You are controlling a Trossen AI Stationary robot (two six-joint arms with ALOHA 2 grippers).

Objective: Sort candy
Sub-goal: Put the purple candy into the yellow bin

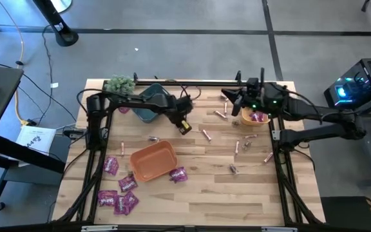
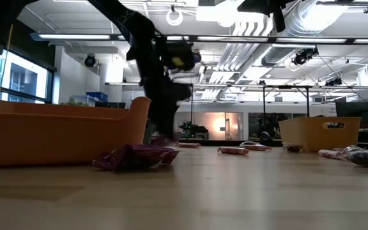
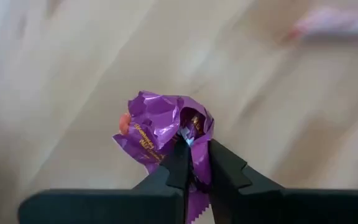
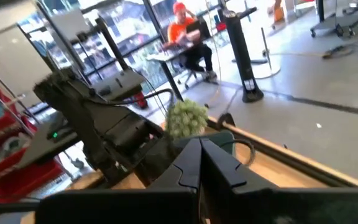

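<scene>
Pinching crumpled shiny purple candy packet (image 3: 166, 134), left gripper (image 3: 194, 163) clamped.

The crumpled shiny purple foil candy wrapper (image 3: 160, 127), pinched between the left gripper's (image 3: 194, 163) black fingertips, bears gold script too small to read.

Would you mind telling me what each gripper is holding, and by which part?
The left gripper pinches a purple candy packet by its crumpled wrapper edge; the right gripper holds nothing.

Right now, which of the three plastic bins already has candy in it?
The yellow bin near the right hand: purple packets lie inside. The orange and teal bins look empty.
</scene>
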